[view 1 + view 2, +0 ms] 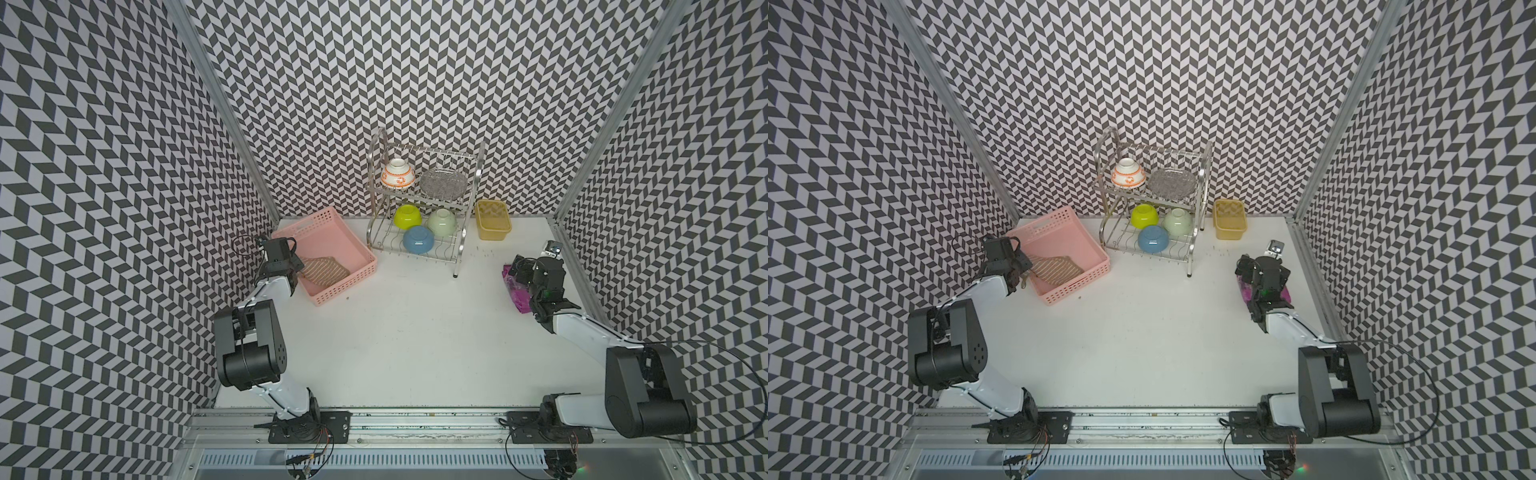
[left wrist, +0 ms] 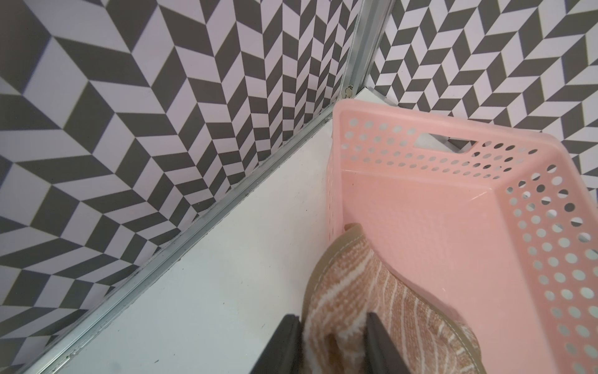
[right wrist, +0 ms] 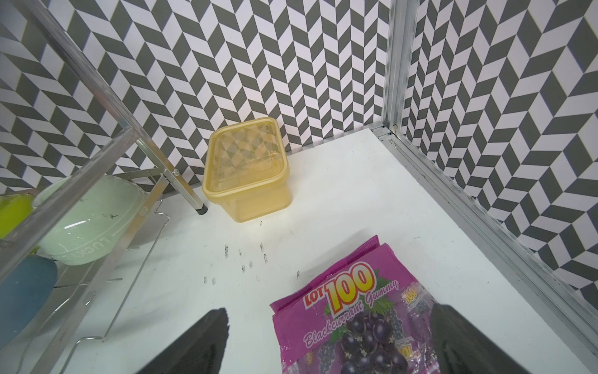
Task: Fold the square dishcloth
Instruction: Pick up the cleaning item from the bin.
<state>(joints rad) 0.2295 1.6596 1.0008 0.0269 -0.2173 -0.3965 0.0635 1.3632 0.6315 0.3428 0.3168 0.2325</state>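
While the dishcloth [image 2: 356, 285], at seven o'clock in the pink basket [image 2: 420, 152], is being clamped by the left gripper [image 2: 330, 320] jaws, the right gripper [image 3: 330, 312] jaws are being held apart over a purple bag [image 3: 356, 307].

A striped brown-and-white dishcloth [image 2: 352, 278] is seen overlapping one side wall of a pink perforated basket [image 2: 404, 142]. Its bunched fabric is pinched by the left gripper [image 2: 331, 319], with both dark fingers [image 2: 288, 340] touching it. A white table [image 2: 226, 275] is noted alongside.

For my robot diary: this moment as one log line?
left gripper: astride dishcloth at basket rim | right gripper: open above candy bag | fold: not started
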